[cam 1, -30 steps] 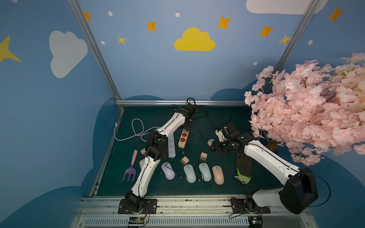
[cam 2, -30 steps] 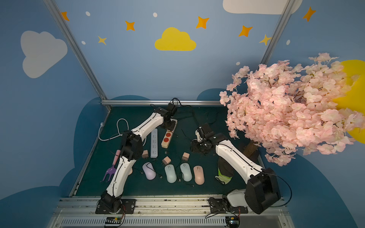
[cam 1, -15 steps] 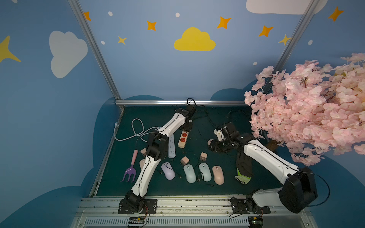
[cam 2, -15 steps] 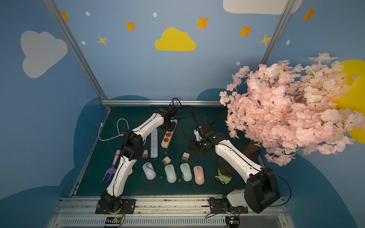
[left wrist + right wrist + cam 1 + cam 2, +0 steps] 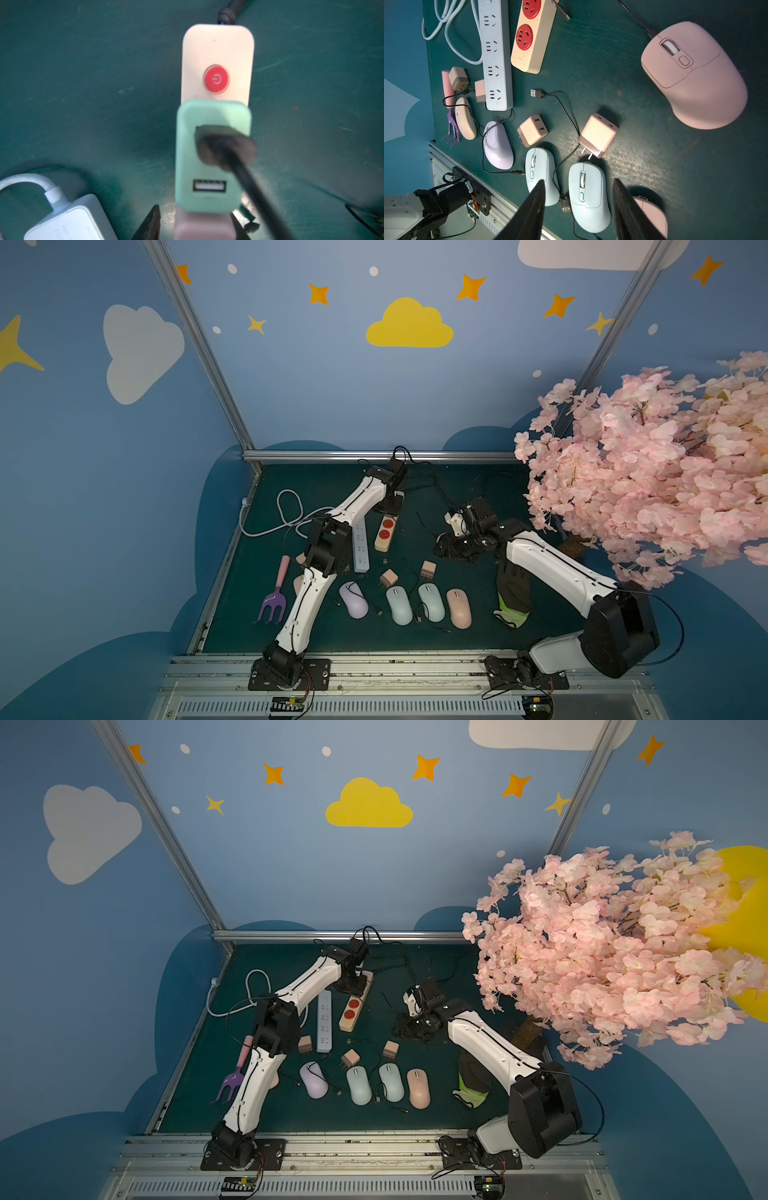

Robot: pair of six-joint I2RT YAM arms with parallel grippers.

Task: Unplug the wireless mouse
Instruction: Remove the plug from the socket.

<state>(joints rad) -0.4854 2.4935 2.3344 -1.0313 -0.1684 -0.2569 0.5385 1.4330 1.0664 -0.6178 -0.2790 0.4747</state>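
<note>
Left wrist view: left hand (image 5: 194, 209) straddles a pink block (image 5: 203, 228) beside green charger (image 5: 212, 155); cannot tell if clenched. Right hand (image 5: 578, 180) released, empty, near cabled pink mouse (image 5: 693, 76). Pull its plug (image 5: 652, 33) straight out.

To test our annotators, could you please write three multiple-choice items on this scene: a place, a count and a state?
1. Where does the mint charger sit? A) in the cream power strip; B) in the grey strip; C) loose among the mice.
2. How many pale blue mice are there? A) one; B) two; C) four.
3. The charger's USB ports are: A) both empty; B) both occupied; C) one taking a black cable, one empty.
Key: 1A, it stands beside the strip's red button; 2B, two lie side by side; 3C, the left wrist view shows it.
</note>
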